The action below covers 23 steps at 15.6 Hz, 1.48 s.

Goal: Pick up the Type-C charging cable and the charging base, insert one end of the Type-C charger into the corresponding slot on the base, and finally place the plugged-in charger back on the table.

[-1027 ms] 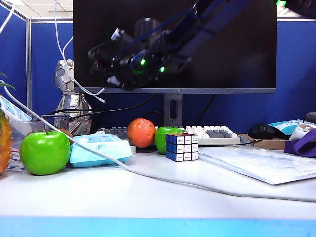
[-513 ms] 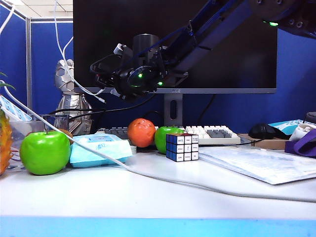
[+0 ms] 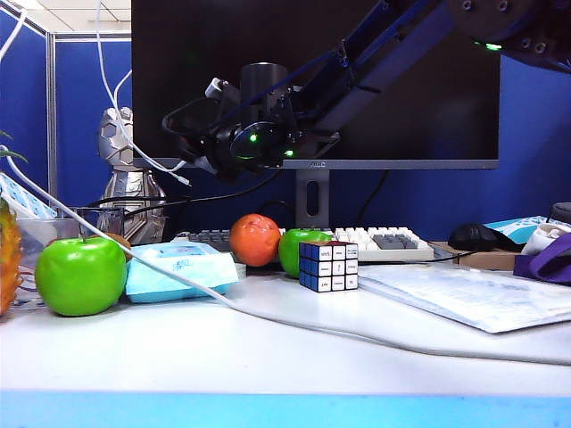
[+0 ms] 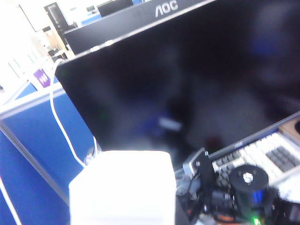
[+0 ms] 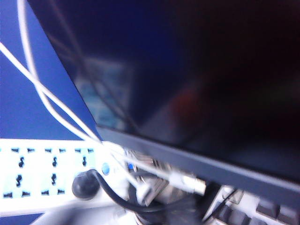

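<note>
Two robot arms are working above a crowded office counter [image 3: 178, 361], in front of one large dark monitor [image 3: 401, 80]. The right arm is reaching in from the upper right and across the middle, holding the right hand [image 3: 183, 141] level in mid-air before the screen. Its fingers are standing somewhat apart, and nothing is clearly showing between them. It is sitting just beside the Type-C charging cable [image 3: 99, 36], which is hanging down from above, with its free plug end dangling below the hand, probably so the hand can catch the cord near that plug. The left hand's own fingers are not showing in any view. In the left wrist view the charging base [image 4: 122, 190] is filling the near edge, blurred and lifted well off the counter. That suggests the left hand is gripping the base and presenting it toward the other arm for plugging. The slot on the base is not showing, and the cable [image 4: 52, 101] is passing close behind the block, but whether it is touching cannot be told. On the counter, away from the work, are lying two green apples [image 3: 80, 275], one orange [image 3: 255, 239], one puzzle cube [image 3: 328, 265], one blue wipes pack [image 3: 178, 267], one keyboard [image 3: 384, 241] and one thicker cord [image 3: 312, 330] stretching across the front.
</note>
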Available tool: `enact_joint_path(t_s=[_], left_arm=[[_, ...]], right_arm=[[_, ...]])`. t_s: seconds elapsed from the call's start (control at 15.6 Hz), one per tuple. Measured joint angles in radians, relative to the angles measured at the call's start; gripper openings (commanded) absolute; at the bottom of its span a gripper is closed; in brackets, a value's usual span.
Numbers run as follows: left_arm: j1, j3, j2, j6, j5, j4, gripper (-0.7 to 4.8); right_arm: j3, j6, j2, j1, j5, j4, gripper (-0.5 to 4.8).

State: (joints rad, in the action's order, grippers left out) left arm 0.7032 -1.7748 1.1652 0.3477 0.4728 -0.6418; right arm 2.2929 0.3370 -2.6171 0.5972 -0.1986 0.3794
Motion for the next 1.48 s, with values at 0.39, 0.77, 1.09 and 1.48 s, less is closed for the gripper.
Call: enact_joint_path(t_s=[0.39,0.77,1.09,1.48], left_arm=[[0.0,0.0,-0.005,0.0,0.0,-0.015,-0.06],[0.0,0.0,-0.007,0.0,0.0,-0.03,-0.06],[0.0,0.0,-0.007,0.0,0.0,-0.03,-0.06],[0.0,0.0,-0.015,0.0,0.0,-0.035,-0.06]], right_arm=[[0.001,0.0,0.0,0.0,0.013,0.005,1.04],[0.002,-0.005,0.0,0.01,0.019,0.005,1.54],[0.005,-0.051,0.0,0.024,0.019,0.003,-0.05],[0.005,-0.051,0.003,0.022,-0.01,-0.008,-0.05]])
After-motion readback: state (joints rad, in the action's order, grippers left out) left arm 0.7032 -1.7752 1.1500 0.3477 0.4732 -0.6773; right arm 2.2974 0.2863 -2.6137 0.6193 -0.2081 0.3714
